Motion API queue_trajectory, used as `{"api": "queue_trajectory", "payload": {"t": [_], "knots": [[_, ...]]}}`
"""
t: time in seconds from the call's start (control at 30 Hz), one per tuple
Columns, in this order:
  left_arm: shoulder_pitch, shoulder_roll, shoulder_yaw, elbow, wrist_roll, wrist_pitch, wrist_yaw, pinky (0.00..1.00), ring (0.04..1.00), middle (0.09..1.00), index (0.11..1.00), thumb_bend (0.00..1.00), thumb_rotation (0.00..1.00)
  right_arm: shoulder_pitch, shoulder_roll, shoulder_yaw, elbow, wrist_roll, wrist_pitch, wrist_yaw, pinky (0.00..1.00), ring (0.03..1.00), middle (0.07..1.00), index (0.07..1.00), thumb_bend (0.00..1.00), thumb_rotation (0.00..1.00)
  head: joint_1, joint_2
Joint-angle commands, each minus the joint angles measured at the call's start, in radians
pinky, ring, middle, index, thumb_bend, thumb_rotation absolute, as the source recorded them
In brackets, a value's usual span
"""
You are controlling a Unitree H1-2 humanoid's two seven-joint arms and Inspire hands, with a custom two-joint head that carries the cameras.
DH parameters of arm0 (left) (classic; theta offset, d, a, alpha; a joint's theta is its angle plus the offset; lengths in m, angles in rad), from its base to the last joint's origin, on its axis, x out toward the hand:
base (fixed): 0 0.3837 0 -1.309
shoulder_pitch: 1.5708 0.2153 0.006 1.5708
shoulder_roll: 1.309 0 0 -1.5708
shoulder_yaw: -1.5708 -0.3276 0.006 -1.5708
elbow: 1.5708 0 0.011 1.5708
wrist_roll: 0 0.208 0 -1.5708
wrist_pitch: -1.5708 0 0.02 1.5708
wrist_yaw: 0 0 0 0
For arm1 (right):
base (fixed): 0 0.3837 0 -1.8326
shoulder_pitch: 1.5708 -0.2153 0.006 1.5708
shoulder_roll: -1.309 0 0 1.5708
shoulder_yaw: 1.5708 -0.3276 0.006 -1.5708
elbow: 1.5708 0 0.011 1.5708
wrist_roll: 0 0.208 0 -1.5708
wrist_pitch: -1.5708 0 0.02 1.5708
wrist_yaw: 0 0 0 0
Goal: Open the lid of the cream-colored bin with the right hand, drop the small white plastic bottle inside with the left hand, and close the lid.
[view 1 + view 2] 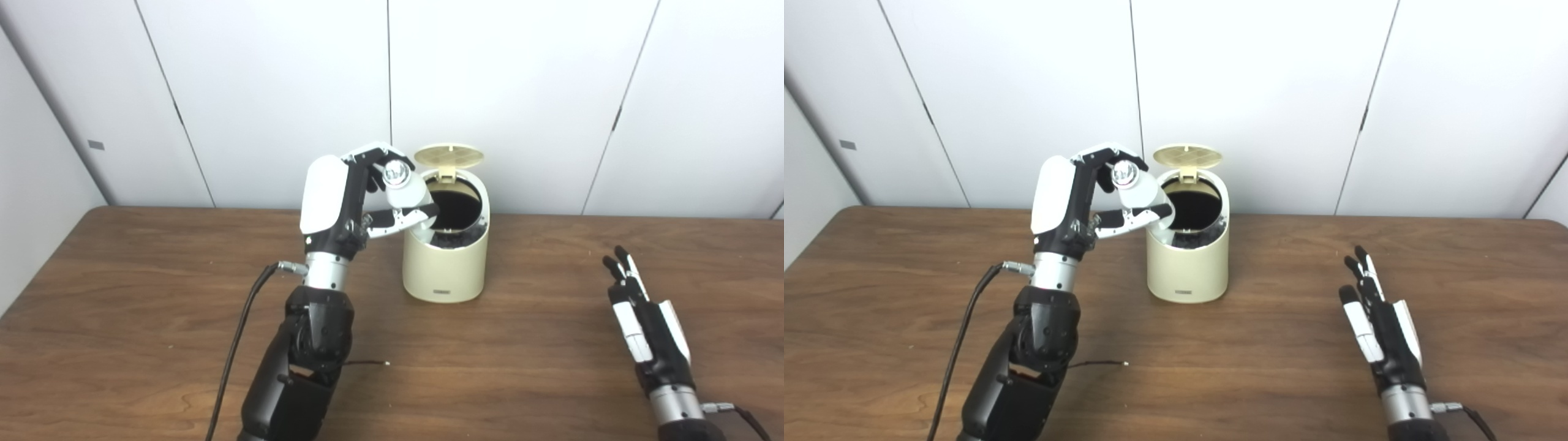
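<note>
Both hands (pixel 349 202) (pixel 643 318) clear of table edges (pixel 37 288)

— Where's the bin?

— The cream bin (pixel 446 263) stands on the desk (pixel 153 318) near its far edge, about midway along. Its lid (pixel 449 155) is tipped up at the back, so the dark opening shows.

— And the bottle?

— The left robot hand (pixel 349 196) grips the small white bottle (pixel 405 190), tilted, right at the bin's rim over the opening.

— The other one?

— The right robot hand (pixel 643 324) is well apart, near the desk's right front corner, fingers (pixel 618 263) straight and holding nothing.
</note>
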Motion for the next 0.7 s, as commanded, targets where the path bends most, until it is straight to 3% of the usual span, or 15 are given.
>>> {"api": "queue_trajectory", "payload": {"t": [0.0,0.13,0.67], "knots": [[-0.050,-0.006,-0.004,0.007,0.004,-0.030,0.034,0.39,0.418,0.524,0.480,0.50,0.00,0.033,0.020,0.015,0.037,0.006,-0.006,0.001,1.00,0.987,0.954,1.000,0.71,1.00,0.000,0.004],[-0.059,-0.013,-0.006,0.036,0.001,-0.042,0.052,0.34,0.431,0.519,0.483,0.48,0.00,0.038,0.023,0.013,0.017,0.017,0.017,0.009,1.00,0.988,0.957,1.000,0.71,1.00,0.002,0.006],[-0.077,-0.024,-0.013,0.072,0.003,-0.059,0.088,0.35,0.429,0.517,0.467,0.47,0.00,0.038,0.024,0.010,0.010,0.025,0.030,0.012,1.00,0.991,0.949,1.000,0.72,1.00,-0.002,0.011]]}}
